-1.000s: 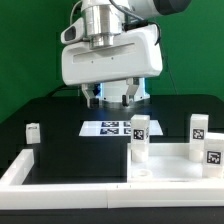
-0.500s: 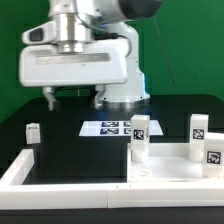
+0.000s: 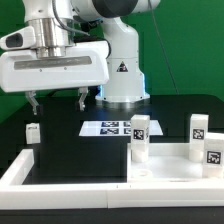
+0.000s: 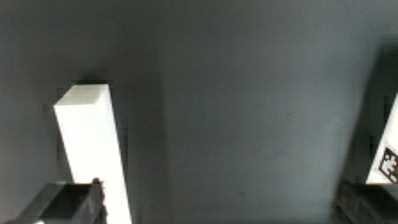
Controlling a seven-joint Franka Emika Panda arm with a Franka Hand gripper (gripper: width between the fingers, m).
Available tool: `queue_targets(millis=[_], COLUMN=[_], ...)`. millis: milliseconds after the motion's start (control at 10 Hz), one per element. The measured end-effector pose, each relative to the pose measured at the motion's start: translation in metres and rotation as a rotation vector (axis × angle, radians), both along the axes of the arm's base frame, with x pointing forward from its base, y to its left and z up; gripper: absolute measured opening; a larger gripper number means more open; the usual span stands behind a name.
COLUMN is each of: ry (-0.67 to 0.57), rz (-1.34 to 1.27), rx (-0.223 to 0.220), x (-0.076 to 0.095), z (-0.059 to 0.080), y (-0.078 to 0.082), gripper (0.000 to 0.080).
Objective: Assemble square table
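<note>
My gripper (image 3: pixel 59 101) hangs open and empty above the black table, towards the exterior view's left. A short white leg (image 3: pixel 33 132) with a tag stands just below and to the left of it. In the wrist view that leg (image 4: pixel 91 150) shows as a white block close to one finger (image 4: pixel 71 205), and nothing sits between the fingers. The white square top (image 3: pixel 172 166) lies at the front right. Tagged white legs stand on or by it (image 3: pixel 140 136), (image 3: pixel 198 133), and one at the right edge (image 3: pixel 213 156).
The marker board (image 3: pixel 112 128) lies flat in the middle of the table; its edge shows in the wrist view (image 4: pixel 384 160). A long white border rail (image 3: pixel 70 176) runs along the front and up the left side. The robot base (image 3: pixel 122 75) stands behind.
The gripper has moved from above the marker board to the exterior view's left, ending over the lone left leg. It stays open. The parts have not moved.
</note>
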State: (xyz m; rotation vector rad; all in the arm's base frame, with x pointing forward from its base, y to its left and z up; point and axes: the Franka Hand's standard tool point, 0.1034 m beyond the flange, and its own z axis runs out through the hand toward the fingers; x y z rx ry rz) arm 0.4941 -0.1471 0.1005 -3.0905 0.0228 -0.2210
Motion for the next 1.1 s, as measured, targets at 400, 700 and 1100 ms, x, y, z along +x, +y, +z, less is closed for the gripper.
queue_targets(millis=[400,700,1100], ry=[0.369,0.534,0.831], rz=[0.076,0.090,0.256], rx=[0.049,0.083,0.112], x=[-0.030,-0.036,-0.083], z=[-0.025,-0.029,-0.026], y=[0.001,0.007,-0.061], gripper=[0.0648,0.0648,0.0648])
